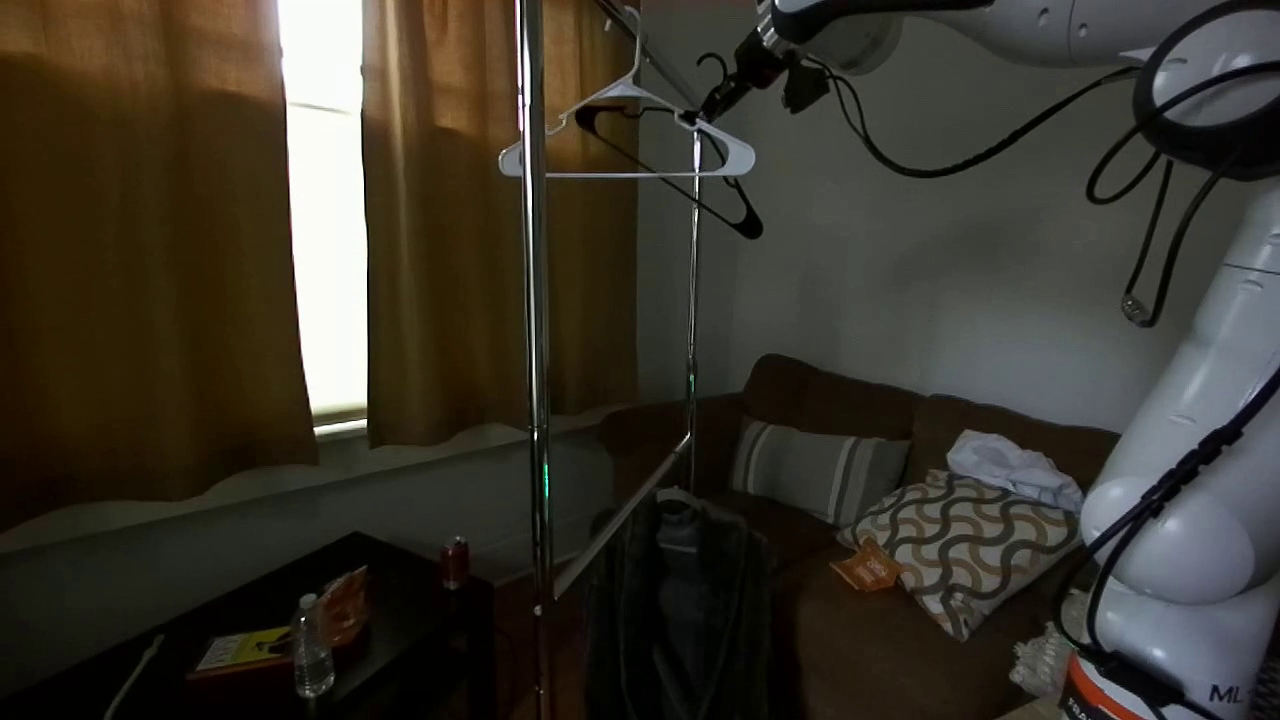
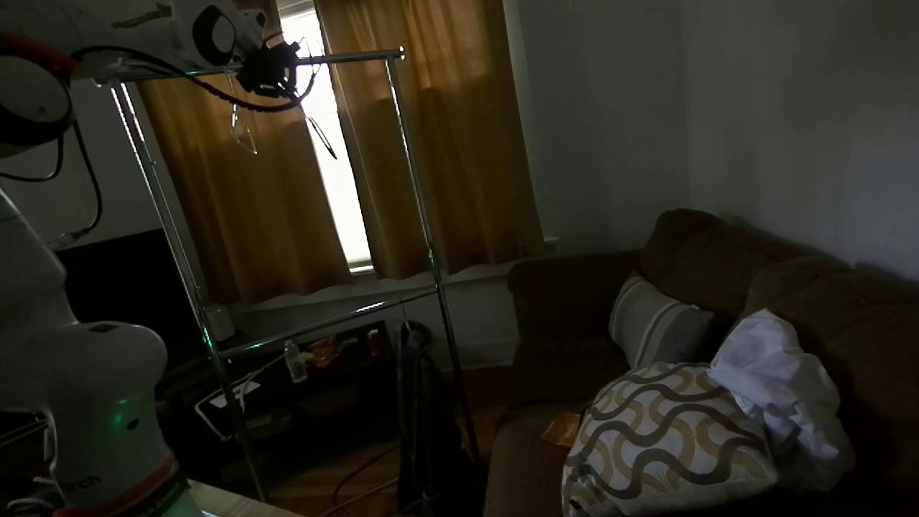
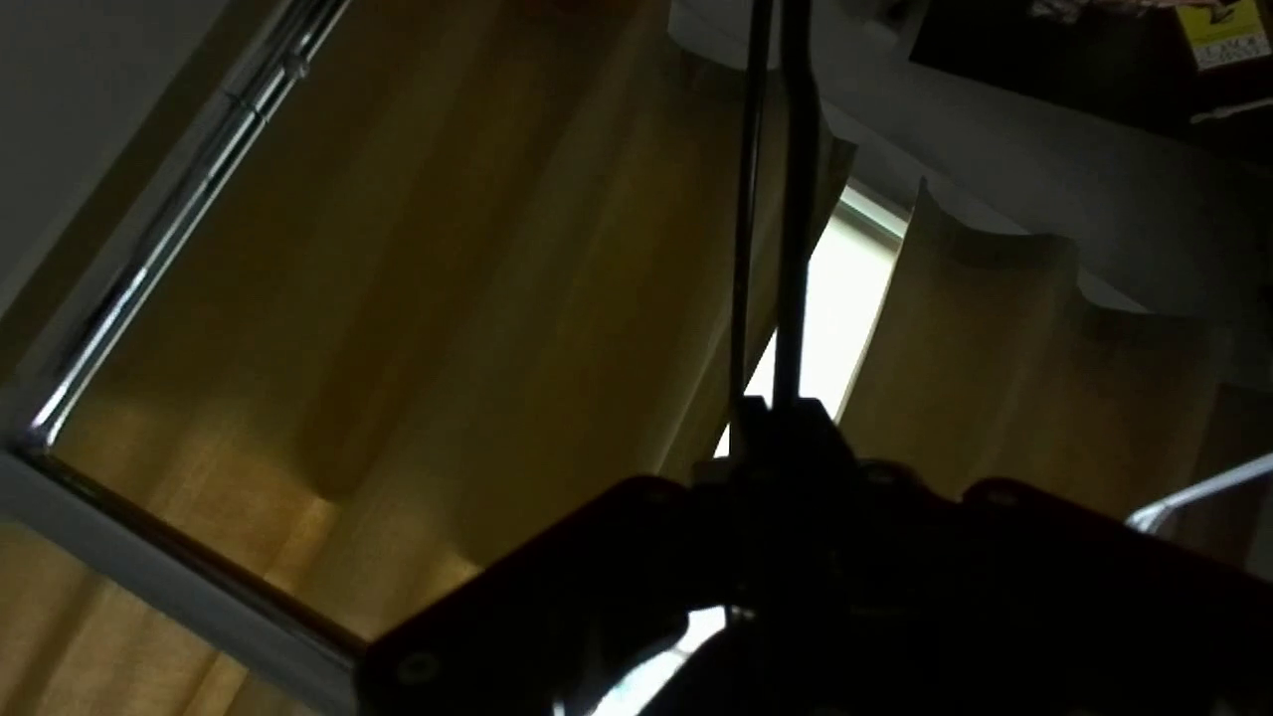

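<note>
My gripper (image 1: 710,106) is shut on a black clothes hanger (image 1: 748,224), gripping it near its neck. The hanger's hook sticks up above the fingers, beside the top rail in an exterior view; whether it touches the rail I cannot tell. The black hanger hangs tilted and also shows in an exterior view (image 2: 321,136). In the wrist view the dark fingertips (image 3: 781,413) close around the black hanger (image 3: 798,199). A white hanger (image 1: 738,155) hangs from the top rail of the chrome rack (image 1: 538,300), close by; its edge shows in the wrist view (image 3: 1193,493).
A dark garment (image 1: 680,590) hangs from the rack's lower bar. A brown couch (image 2: 574,294) holds pillows (image 2: 668,424), a white cloth (image 2: 782,366) and an orange packet (image 1: 868,566). A dark table (image 1: 400,590) bears a bottle (image 1: 312,650) and a can (image 1: 454,563). Curtains (image 1: 450,250) flank the window.
</note>
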